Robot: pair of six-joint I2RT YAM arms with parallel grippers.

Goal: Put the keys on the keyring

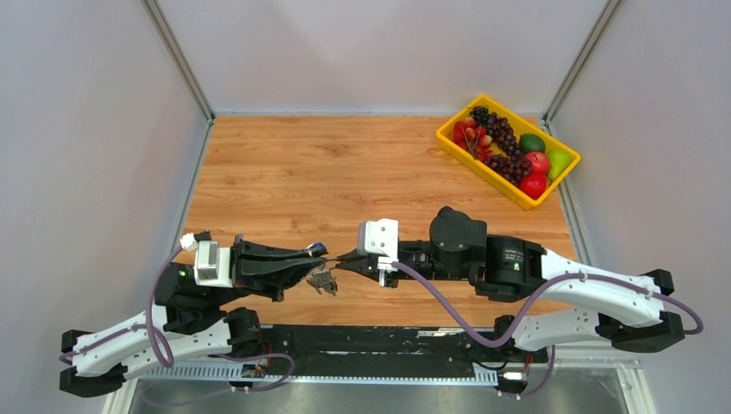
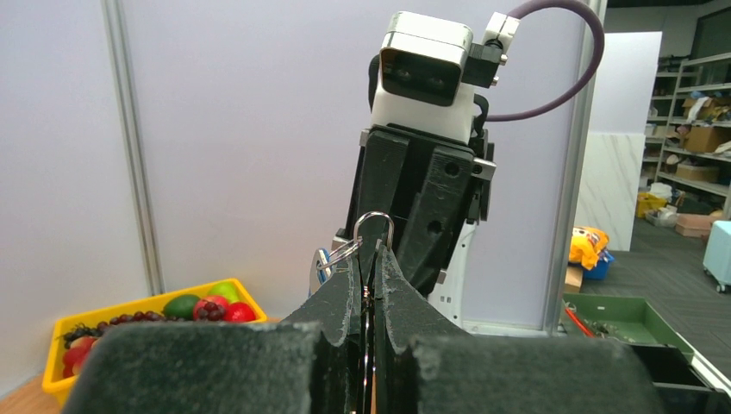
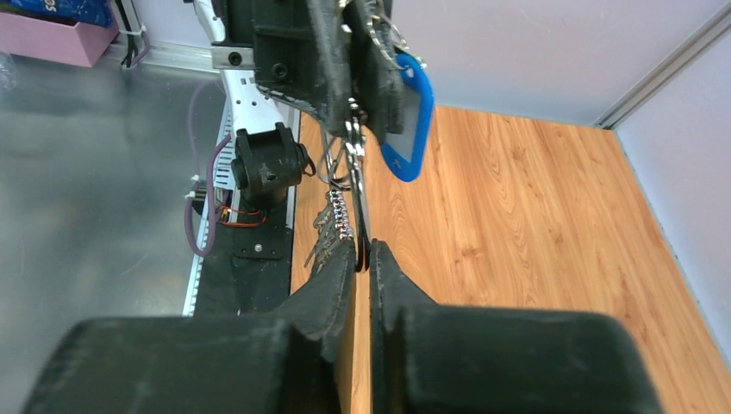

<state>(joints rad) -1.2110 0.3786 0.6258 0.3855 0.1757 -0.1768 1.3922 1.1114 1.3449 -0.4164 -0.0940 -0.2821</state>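
Note:
My left gripper (image 1: 315,258) is shut on the keyring (image 2: 373,226), whose thin silver loop sticks out past the fingertips. A smaller ring with a blue tag (image 2: 321,267) hangs at its left side. In the right wrist view the blue tag (image 3: 407,121) dangles beside the left gripper (image 3: 349,86), and a bunch of small silvery keys (image 3: 332,226) hangs below it. My right gripper (image 3: 363,252) faces the left one tip to tip. Its jaws are closing on the near edge of the thin silvery keyring (image 3: 359,185). Both grippers hover above the table, with the keys (image 1: 323,280) hanging between them.
A yellow tray (image 1: 455,148) of fruit stands at the table's back right corner. The wooden table (image 1: 328,172) stretches between grey side walls. The arms' black base rail (image 1: 371,345) runs along the near edge.

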